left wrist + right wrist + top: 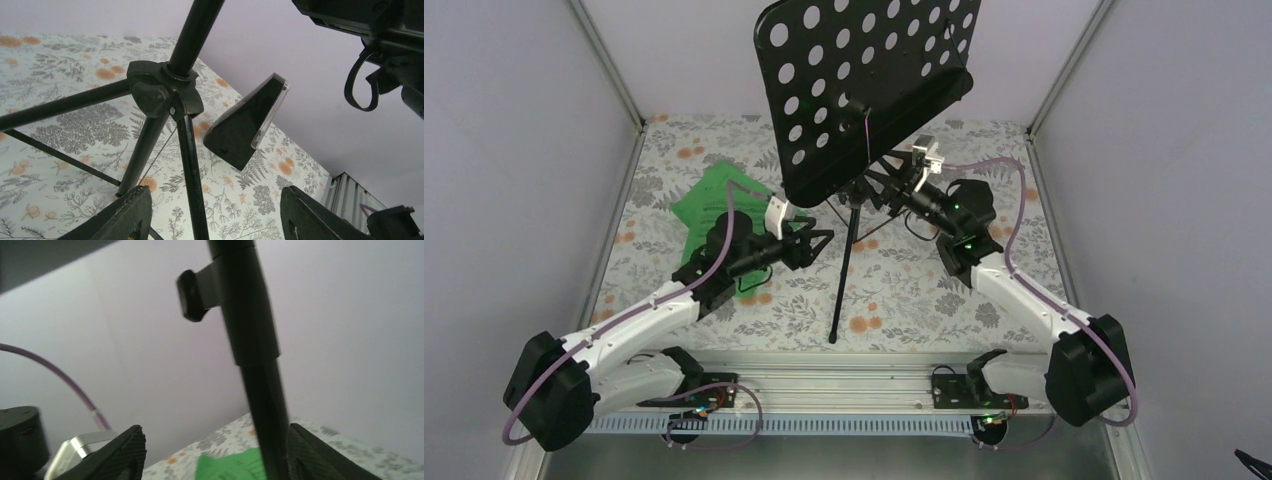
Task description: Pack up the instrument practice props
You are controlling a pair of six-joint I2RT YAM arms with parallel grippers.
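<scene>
The music stand [864,90], upright mid-table, is being straddled but not gripped: tripod leg [192,170] just ahead of the wide jaws of the left gripper [216,202], pole [265,390] between the parted jaws of the right gripper [215,447], where centring is being advised before squeezing.

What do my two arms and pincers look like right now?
Left arm and right arm: white links, black joint housings, a purple cable along each. Left pincer and right pincer are black, a silver-white camera block behind each. Green lights dot the right arm.
</scene>
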